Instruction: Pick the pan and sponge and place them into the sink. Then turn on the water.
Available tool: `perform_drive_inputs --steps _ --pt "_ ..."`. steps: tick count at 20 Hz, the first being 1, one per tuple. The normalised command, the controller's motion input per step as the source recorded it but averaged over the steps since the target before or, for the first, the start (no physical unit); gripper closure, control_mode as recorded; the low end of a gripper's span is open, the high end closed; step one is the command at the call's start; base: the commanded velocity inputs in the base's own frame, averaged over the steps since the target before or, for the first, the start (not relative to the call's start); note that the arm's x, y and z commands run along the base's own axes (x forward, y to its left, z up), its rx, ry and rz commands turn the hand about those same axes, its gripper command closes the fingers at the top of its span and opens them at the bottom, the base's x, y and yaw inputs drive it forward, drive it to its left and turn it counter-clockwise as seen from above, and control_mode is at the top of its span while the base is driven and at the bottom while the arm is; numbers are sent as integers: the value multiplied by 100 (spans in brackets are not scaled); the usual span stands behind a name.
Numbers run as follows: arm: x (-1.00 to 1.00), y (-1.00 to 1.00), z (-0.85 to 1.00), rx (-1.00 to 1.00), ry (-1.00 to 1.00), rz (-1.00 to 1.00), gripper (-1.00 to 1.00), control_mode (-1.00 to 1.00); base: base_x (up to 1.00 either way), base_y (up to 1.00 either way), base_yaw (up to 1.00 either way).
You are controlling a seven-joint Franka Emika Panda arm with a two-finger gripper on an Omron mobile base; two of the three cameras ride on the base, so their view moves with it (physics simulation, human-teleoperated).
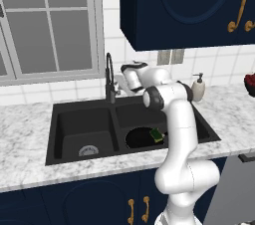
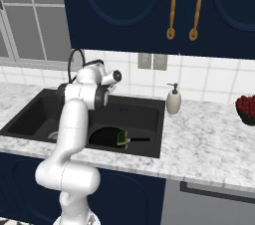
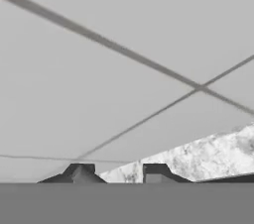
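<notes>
Left base view: the black double-basin sink (image 1: pixel 74 119) is seen set into the marble counter (image 1: pixel 25 134), its long axis running left-right along the wall. The pan (image 1: pixel 142 138) is seen lying flat in the right basin, partly hidden by the white arm. The sponge (image 1: pixel 157 135) rests in the pan toward its right side, tilted a bit. The left basin is occupied by its silver drain (image 1: pixel 88 151) alone. The faucet (image 1: pixel 109 77) stands upright behind the central ridge. The gripper (image 1: pixel 119 85) is held up at the faucet's base, just beside it; contact cannot be judged. A soap dispenser (image 1: pixel 198 88) stands on the counter behind the sink's right rear corner.

Right base view: the pan's handle (image 2: pixel 139 140) is seen pointing right, toward the basin's right wall. The sponge lies at the pan's right edge, by the handle root. Bare counter lies to the right of the sink, as far as a bowl of red fruit (image 2: pixel 246 108) at the frame's edge.

Hand view: two dark fingertips (image 3: pixel 82 173) are seen set fairly close, a narrow gap between them; nothing is visibly between them. Tiled wall and a strip of counter lie ahead.
</notes>
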Motion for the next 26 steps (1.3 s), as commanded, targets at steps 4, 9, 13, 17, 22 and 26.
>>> perform_drive_inputs --steps 4,9,13,17,22,26 --pt "0 -77 -16 41 9 -6 100 -100 0 0 0" --pt "-2 -63 0 32 17 -20 100 -100 0 0 0" --pt "-14 -14 -6 5 10 -21 100 -100 0 0 0" --pt "-10 0 0 1 5 -13 100 -100 0 0 0" --pt "0 0 0 0 0 0 100 -100 0 0 0" --pt "0 0 0 0 0 0 100 -100 0 0 0"
